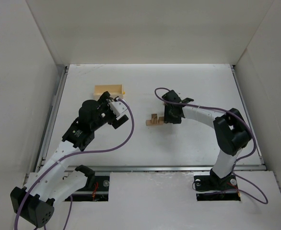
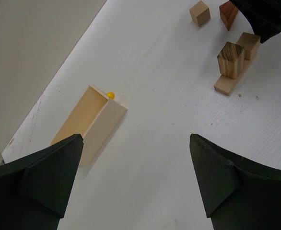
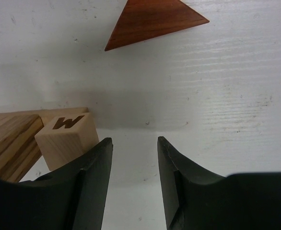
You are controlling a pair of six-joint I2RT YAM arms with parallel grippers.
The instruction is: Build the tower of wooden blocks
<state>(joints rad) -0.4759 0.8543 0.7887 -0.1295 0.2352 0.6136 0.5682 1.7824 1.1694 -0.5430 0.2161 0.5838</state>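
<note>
The block stack (image 1: 153, 120) is a flat pale plank (image 2: 230, 80) with an upright striped block (image 2: 230, 59) and a pale cube (image 2: 249, 44) marked W (image 3: 67, 135) on it. A reddish-brown triangular piece (image 3: 152, 21) lies apart on the table, also seen in the left wrist view (image 2: 228, 14). A second pale cube (image 2: 199, 12) lies loose beside it. My right gripper (image 3: 134, 144) is open and empty, low over the table just right of the W cube; the top view shows it (image 1: 168, 117) beside the stack. My left gripper (image 2: 135, 143) is wide open and empty, left of the stack (image 1: 115, 114).
A pale yellow open wooden box (image 2: 88, 122) lies at the back left (image 1: 109, 89), with a small yellow ball (image 2: 111, 95) at its far end. White enclosure walls (image 1: 30, 72) surround the table.
</note>
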